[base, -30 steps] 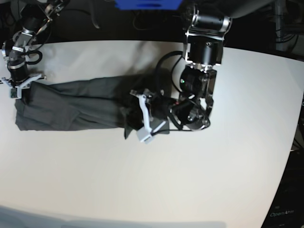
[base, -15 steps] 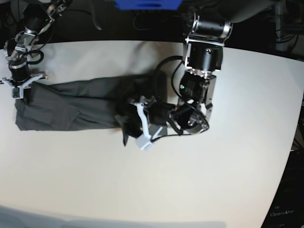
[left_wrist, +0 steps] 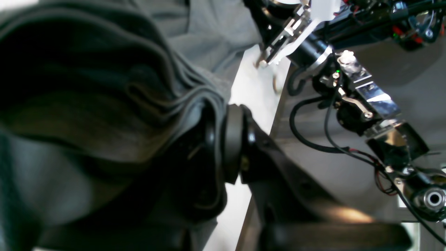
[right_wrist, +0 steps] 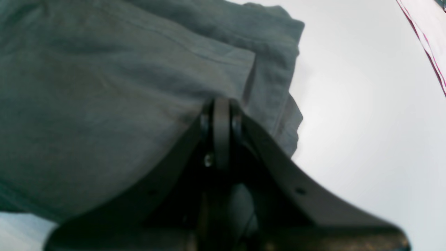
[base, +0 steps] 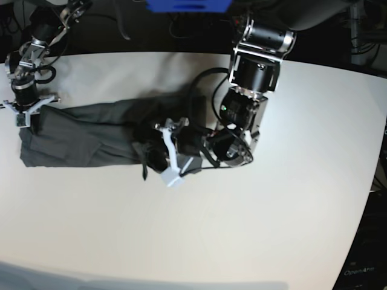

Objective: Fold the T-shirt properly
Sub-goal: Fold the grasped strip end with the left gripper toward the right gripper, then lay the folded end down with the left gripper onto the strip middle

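Note:
The dark grey T-shirt (base: pixel 84 133) lies as a long wrinkled band across the left half of the white table (base: pixel 242 229). My left gripper (base: pixel 152 158) is at the band's right end and is shut on a bunched fold of it. In the left wrist view its fingertips (left_wrist: pixel 223 139) pinch thick folds of the T-shirt (left_wrist: pixel 104 104). My right gripper (base: pixel 25 116) is at the band's far left corner. In the right wrist view it (right_wrist: pixel 221 118) is shut on the edge of the T-shirt (right_wrist: pixel 104 87), which lies flat there.
The table's dark back edge runs just behind the right arm (base: pixel 33 42). A blue object (base: pixel 187 5) sits beyond the back edge. The left arm's bulky body and cables (base: pixel 248 103) hang over the shirt's right end. Bare tabletop (right_wrist: pixel 366 122) lies beside the shirt.
My left gripper has moved left with the shirt's right end in it, bunching the cloth and shortening the band. The right gripper has stayed at the left corner.

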Robot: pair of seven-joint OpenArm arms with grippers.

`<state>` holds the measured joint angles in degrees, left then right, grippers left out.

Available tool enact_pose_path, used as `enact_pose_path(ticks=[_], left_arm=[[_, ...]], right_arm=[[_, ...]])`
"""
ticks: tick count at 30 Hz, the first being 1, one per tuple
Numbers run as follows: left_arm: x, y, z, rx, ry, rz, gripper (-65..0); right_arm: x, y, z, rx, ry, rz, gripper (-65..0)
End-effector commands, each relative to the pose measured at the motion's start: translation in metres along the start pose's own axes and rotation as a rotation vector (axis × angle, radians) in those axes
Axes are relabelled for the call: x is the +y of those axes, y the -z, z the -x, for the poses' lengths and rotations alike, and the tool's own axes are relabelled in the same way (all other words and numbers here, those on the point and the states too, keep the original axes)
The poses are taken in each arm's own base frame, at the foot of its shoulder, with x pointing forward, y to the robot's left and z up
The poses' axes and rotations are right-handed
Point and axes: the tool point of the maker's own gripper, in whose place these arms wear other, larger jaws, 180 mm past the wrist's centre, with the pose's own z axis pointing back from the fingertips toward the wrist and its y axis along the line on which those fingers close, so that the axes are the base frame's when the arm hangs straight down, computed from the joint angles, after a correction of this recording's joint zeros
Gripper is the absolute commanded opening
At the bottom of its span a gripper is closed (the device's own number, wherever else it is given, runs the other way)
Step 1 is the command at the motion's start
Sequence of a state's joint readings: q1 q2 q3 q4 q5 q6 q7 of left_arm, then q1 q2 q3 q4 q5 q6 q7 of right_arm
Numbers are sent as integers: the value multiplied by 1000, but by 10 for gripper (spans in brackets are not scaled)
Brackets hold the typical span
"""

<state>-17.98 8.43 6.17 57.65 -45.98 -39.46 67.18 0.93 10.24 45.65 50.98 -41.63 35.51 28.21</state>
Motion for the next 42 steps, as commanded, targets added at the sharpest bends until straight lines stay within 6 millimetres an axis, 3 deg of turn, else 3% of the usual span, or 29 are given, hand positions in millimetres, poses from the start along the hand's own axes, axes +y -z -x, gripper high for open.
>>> enact_pose_path(ticks=[1, 9, 19, 42], left_arm=[[-10, -1, -26, -67, 36, 30, -618], [-11, -1, -34, -97, 29, 40, -618], [-43, 10, -51, -145, 49, 151, -618], [-43, 11, -51, -150, 45, 156, -603]], right_arm=[[57, -23, 91, 421, -82, -199, -647], [58, -22, 90, 421, -83, -201, -647], [58, -22, 90, 421, -83, -201, -647], [58, -25, 93, 426, -83, -203, -647]])
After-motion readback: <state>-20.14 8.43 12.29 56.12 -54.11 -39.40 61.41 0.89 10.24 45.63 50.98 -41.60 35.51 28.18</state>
